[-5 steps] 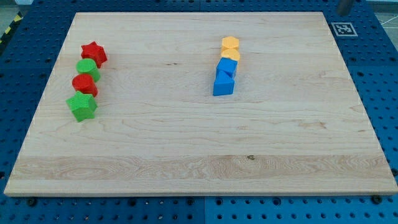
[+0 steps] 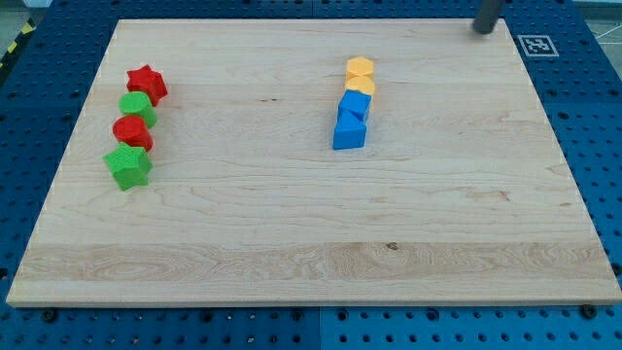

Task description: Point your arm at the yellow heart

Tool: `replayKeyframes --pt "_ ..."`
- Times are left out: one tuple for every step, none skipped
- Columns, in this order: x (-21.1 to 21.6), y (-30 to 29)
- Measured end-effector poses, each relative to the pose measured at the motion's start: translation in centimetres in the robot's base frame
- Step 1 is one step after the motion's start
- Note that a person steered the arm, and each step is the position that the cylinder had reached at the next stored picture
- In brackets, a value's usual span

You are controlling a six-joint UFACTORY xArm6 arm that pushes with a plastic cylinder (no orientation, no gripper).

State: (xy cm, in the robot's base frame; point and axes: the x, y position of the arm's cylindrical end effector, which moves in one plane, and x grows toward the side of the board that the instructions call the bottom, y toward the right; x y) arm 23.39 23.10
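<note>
The yellow heart lies at the upper middle of the wooden board, in a short column of blocks. A yellow hexagon touches it from above and a blue block from below. Another blue block ends the column. My tip is over the board's top edge at the view's upper right. It stands well to the right of and above the yellow heart and touches no block.
A second column stands at the board's left: red star, green block, red block, green star. A black-and-white marker tag sits off the board's top right corner.
My tip has moved left and down, from the top right corner area onto the board's top edge. The blocks have not moved.
</note>
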Motion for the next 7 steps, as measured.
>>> replayKeyframes --pt "0.5 -0.4" --pt "0.7 -0.8" --pt "5.7 -4.6" --pt "5.7 -4.7" --pt "10.3 -6.1" --pt "11.8 -6.6" --pt "13.2 -8.9"
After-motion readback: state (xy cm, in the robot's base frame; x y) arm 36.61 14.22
